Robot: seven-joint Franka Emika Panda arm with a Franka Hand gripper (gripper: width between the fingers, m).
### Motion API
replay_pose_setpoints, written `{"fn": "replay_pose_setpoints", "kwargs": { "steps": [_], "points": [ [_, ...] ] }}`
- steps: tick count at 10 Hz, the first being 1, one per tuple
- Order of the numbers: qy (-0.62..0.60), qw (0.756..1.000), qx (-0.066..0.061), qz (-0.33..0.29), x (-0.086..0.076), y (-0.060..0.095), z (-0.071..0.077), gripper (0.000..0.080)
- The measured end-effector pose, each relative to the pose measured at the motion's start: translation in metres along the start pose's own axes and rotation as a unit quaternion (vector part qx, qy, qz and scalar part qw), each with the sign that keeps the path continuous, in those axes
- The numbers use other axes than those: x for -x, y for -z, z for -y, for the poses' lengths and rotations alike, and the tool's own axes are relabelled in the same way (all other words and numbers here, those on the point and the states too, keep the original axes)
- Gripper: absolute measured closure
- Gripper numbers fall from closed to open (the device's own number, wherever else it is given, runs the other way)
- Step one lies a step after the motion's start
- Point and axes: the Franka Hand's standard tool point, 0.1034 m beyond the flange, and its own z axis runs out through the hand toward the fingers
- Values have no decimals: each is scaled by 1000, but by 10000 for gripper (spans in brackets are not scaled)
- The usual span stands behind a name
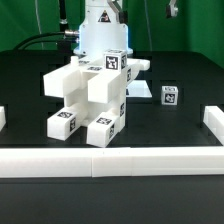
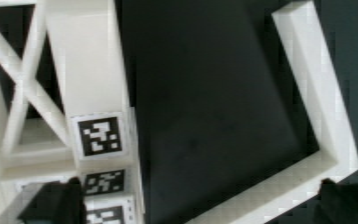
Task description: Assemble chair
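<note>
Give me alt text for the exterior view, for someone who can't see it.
A blocky white chair assembly with black-and-white square tags stands on a black table, the robot arm directly behind it. A small tagged part sits apart on the exterior view's right; a low white border wall runs across the front.

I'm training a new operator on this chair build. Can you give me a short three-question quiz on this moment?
1. True or false: the chair stands right behind the front border wall.
2. In the exterior view, the small loose tagged block sits to which side of the chair: A) left, B) right?
3. Fill in: the claw is ___, holding nothing.

Key: 1 true; 2 B; 3 open.
</note>
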Motion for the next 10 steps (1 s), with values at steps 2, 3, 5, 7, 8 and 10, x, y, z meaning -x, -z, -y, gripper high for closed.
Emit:
{"fn": "replay_pose_setpoints", "kwargs": {
  "steps": [2, 3, 5, 7, 8, 10],
  "points": [
    [-1, 1000, 1, 1, 0, -1, -1, 151],
    [-1, 1000, 1, 1, 0, -2, -1, 151],
    [-20, 1000, -2, 5, 15, -2, 11, 151],
    [-38, 999, 5, 2, 56, -15, 30, 151],
    [-44, 999, 9, -9, 68, -26, 34, 151],
    [-37, 999, 16, -12, 77, -37, 35, 151]
  ]
}}
